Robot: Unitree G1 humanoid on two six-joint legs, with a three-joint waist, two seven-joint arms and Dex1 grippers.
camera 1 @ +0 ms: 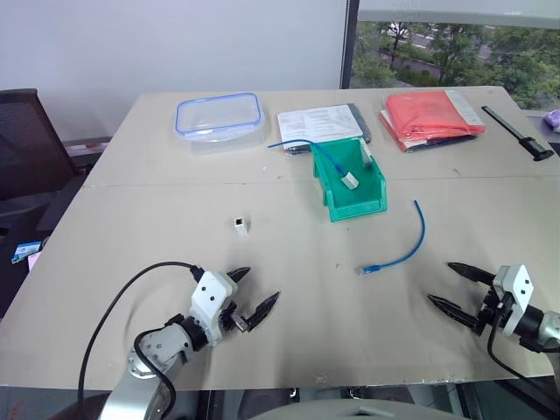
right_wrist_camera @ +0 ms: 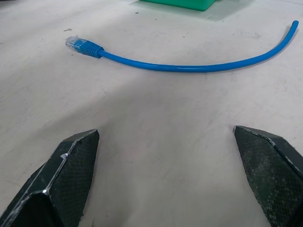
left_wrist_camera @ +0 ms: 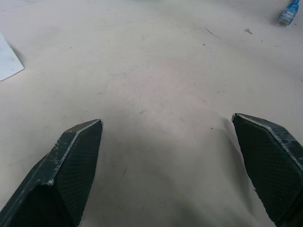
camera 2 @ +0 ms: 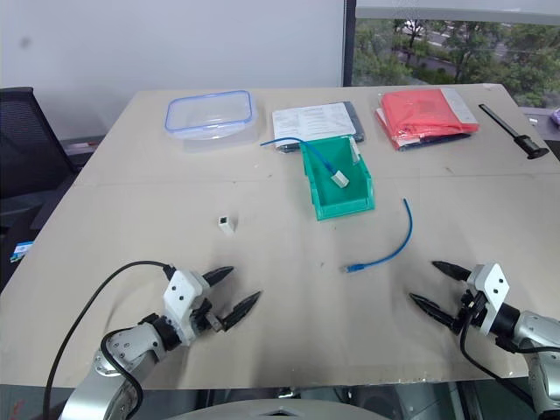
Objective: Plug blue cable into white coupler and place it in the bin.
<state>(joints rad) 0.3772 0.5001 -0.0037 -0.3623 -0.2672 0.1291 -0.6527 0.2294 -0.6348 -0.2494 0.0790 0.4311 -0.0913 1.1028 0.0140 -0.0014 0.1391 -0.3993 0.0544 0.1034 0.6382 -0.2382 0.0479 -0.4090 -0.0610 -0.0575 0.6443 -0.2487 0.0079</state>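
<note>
Head view: blue cable (camera 1: 404, 251) lies loose on the surface (camera 1: 157, 227), between white coupler (camera 1: 241, 225) and right claw (camera 1: 455, 286); bin (camera 1: 350, 188) behind. Left wrist: left claw (left_wrist_camera: 165, 165) wide, empty. Right wrist: right claw wide, empty, near the cable

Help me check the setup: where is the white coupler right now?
In the left eye view the white coupler stands alone on the bare table, left of centre, apart from the green bin on its right and beyond the left claw.

White wrist blocks, black pointed pincers (camera 1: 249, 296)
</note>
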